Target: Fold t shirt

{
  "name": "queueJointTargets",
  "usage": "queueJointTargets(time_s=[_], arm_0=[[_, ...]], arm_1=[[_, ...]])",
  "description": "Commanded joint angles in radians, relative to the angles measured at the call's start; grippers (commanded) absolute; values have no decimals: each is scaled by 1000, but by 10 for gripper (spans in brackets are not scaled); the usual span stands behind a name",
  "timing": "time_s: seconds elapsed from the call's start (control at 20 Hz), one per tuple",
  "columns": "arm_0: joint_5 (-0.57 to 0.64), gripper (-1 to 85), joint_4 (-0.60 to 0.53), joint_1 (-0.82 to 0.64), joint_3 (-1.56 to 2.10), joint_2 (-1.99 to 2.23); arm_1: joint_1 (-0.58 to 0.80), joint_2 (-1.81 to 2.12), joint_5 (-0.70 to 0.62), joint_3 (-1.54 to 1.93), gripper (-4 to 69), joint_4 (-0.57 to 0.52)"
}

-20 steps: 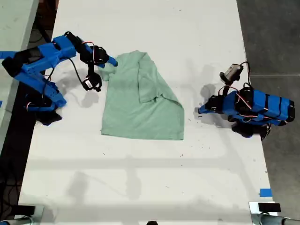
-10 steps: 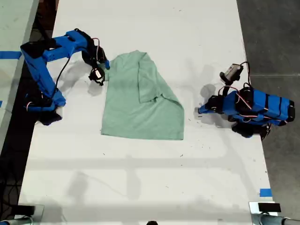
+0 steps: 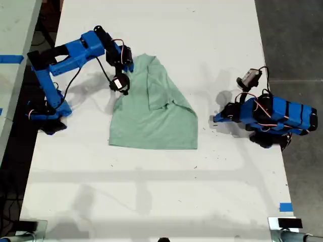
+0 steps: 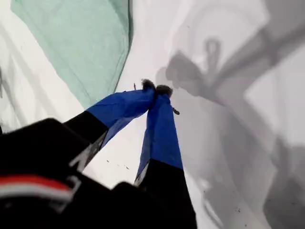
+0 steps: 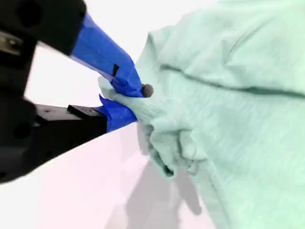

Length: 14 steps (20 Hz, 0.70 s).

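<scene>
The pale mint-green t shirt lies partly folded on the white table, one flap laid over its middle. My second gripper is at the shirt's upper corner on the exterior view's left, shut on a bunched bit of cloth. The second wrist view shows that bunch of the t shirt pinched between the blue fingers of my second gripper. My first gripper rests low on the table at the exterior view's right, apart from the shirt. In the first wrist view my first gripper is shut on nothing, with the t shirt beyond it.
The table's edge runs down the exterior view's right, with dark floor past it. A blue tape mark sits near that edge at the bottom. A second pale surface lies beyond the table on the exterior view's left.
My second arm has swung toward the exterior view's right, pulling the shirt's upper corner inward over the cloth. The first arm has not moved.
</scene>
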Motion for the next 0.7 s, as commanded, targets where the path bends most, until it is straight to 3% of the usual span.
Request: queueJointTargets(time_s=[0.0, 0.05, 0.1, 0.15, 0.2, 0.3, 0.4, 0.45, 0.5, 0.65], arm_0=[[-91, -1, 9, 156, -192, -67], [-100, -1, 15, 198, -268, -123], [-106, 81, 21, 227, -336, -163], [-117, 271, 31, 238, -374, -179], [-104, 399, 37, 236, -380, -169], [-91, 294, 78, 193, -342, -67], [-104, 268, 169, 114, -281, 89], [-92, 52, 184, 83, -227, 189], [-81, -1, 173, 66, -138, 311], [-114, -1, 5, 126, 327, 811]], arm_1=[[-9, 14, 15, 46, 9, 0], [-9, 14, 15, 46, 9, 0], [-9, 14, 15, 46, 9, 0], [-11, 14, 15, 46, 9, 0], [-11, 14, 15, 46, 9, 0], [-11, 14, 15, 46, 9, 0], [-11, 14, 14, 46, 9, 0], [-11, 14, 14, 46, 9, 0], [-9, 14, 14, 46, 9, 0], [-11, 14, 14, 46, 9, 0]])
